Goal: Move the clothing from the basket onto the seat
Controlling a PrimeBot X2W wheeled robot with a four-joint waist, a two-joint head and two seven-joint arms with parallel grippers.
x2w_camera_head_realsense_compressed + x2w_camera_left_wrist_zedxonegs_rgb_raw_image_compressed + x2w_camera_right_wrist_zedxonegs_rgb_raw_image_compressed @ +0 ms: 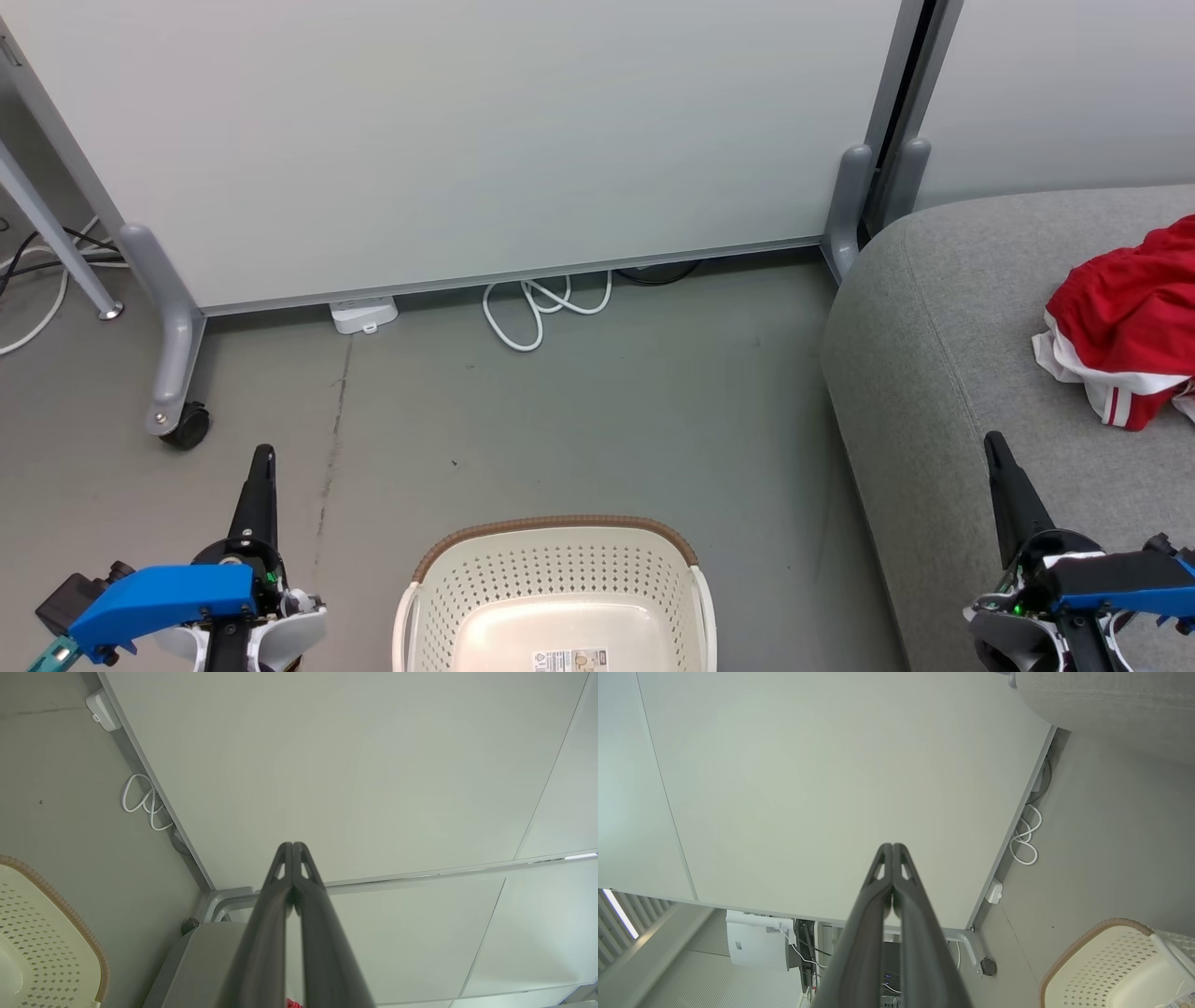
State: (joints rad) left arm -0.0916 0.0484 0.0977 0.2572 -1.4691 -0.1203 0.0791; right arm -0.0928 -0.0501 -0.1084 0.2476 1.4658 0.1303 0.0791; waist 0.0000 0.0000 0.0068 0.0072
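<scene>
The grey floor (579, 420) carries the cream laundry basket (555, 525), which stands upright at the near edge. A looped white cable (537, 313) and a small white power box (364, 315) lie along the partition's base, by its grey castered leg (173, 355). To the right, the grey seat (934, 355) bears the crumpled red clothing (1125, 317).

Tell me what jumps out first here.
The red clothing lies bunched on the grey seat at the right. The cream basket sits on the floor at bottom centre, no garment in the part shown. The left gripper and right gripper flank it, fingers shut.
</scene>
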